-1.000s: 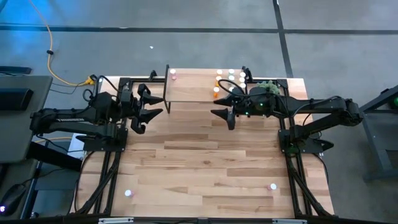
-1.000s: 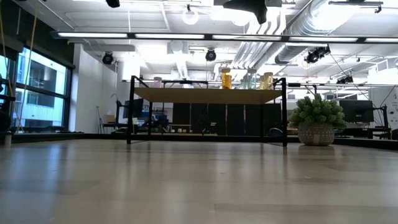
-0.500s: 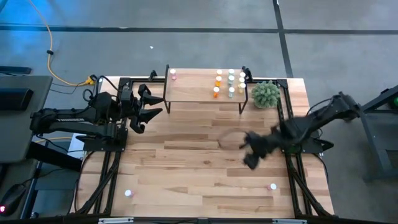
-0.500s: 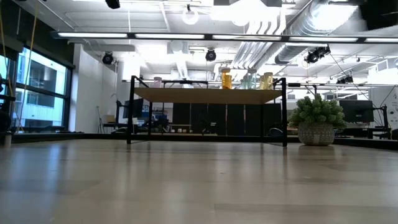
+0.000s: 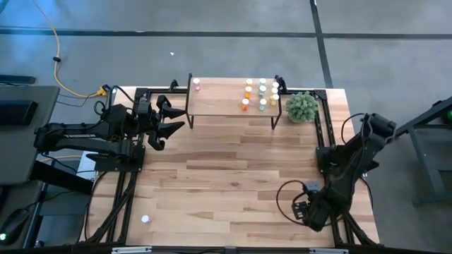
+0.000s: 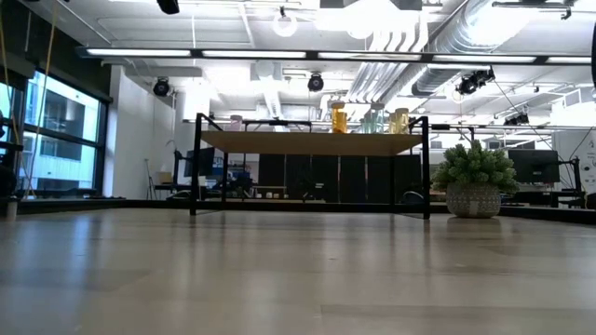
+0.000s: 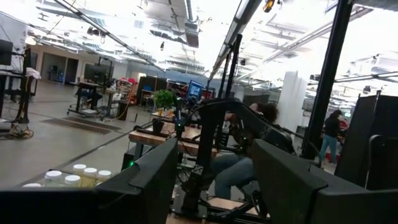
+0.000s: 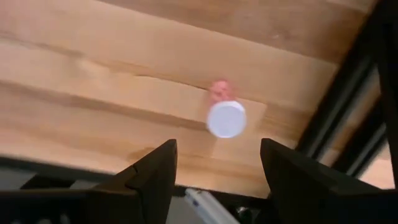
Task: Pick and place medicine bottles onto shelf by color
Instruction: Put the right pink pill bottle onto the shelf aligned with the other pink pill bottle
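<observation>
1. Right end effector (image 8: 214, 174) hung over the tabletop (image 5: 233, 176) near corner, fingers spread wide, above a pink bottle (image 8: 225, 116) with white cap.
2. Left end effector (image 5: 173, 121) parked beside the shelf (image 5: 229, 102), fingers apart, empty.
3. Other bottles (image 5: 261, 95) stood on the shelf; another (image 5: 145, 219) on the tabletop.

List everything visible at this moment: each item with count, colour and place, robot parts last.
Shelf: one, light wood top on black legs, far edge of the table.
Bottles on the shelf: one pink at its left end; a cluster of about eight, orange, pale green and yellowish, at its right end.
Bottles on the table: one with a white cap near the front left; one pink with a white cap below the right gripper.
Plant: one, green, right of the shelf.
Left gripper: open, waiting beside the shelf's left end.
Right gripper: open, above the front-right bottle.
</observation>
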Controlling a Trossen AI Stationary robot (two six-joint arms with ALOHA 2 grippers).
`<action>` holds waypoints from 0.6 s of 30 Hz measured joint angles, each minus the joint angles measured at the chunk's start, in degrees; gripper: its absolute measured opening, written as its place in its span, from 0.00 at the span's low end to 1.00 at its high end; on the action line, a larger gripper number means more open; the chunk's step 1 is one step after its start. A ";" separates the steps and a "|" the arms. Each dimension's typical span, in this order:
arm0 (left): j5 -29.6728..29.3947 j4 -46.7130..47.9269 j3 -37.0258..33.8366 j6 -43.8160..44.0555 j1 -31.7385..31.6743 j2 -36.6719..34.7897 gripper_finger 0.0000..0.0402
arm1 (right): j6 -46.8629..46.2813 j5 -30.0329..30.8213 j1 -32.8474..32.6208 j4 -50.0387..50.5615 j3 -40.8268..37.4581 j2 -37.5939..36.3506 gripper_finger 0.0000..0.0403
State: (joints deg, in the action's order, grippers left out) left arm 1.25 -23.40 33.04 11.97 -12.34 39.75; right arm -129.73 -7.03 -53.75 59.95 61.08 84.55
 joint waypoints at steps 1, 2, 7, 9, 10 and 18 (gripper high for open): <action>0.01 0.00 0.00 0.04 0.00 0.00 0.49 | -0.49 0.13 -0.38 -0.02 -0.02 0.83 0.55; 0.01 -0.02 0.00 0.02 0.00 0.00 0.49 | -0.70 0.50 -0.59 -0.19 -0.02 1.43 0.55; -0.01 -0.03 0.00 0.02 0.00 0.00 0.49 | -0.65 0.49 -0.25 -0.36 -0.04 3.67 0.55; -0.01 -0.04 0.02 0.02 0.00 0.00 0.49 | -0.51 0.50 -0.25 -0.58 -0.04 4.52 0.55; -0.01 -0.04 0.01 0.02 0.00 0.00 0.49 | -0.38 0.44 -0.27 -0.90 -0.04 4.91 0.55; -0.43 -0.24 0.02 0.02 0.00 0.00 0.49 | -0.35 -1.83 -0.27 -1.59 -0.09 8.90 0.55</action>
State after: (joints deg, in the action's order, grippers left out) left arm 0.82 -23.64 33.06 11.99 -12.34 39.75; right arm -130.08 -8.86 -54.02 58.36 60.99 93.46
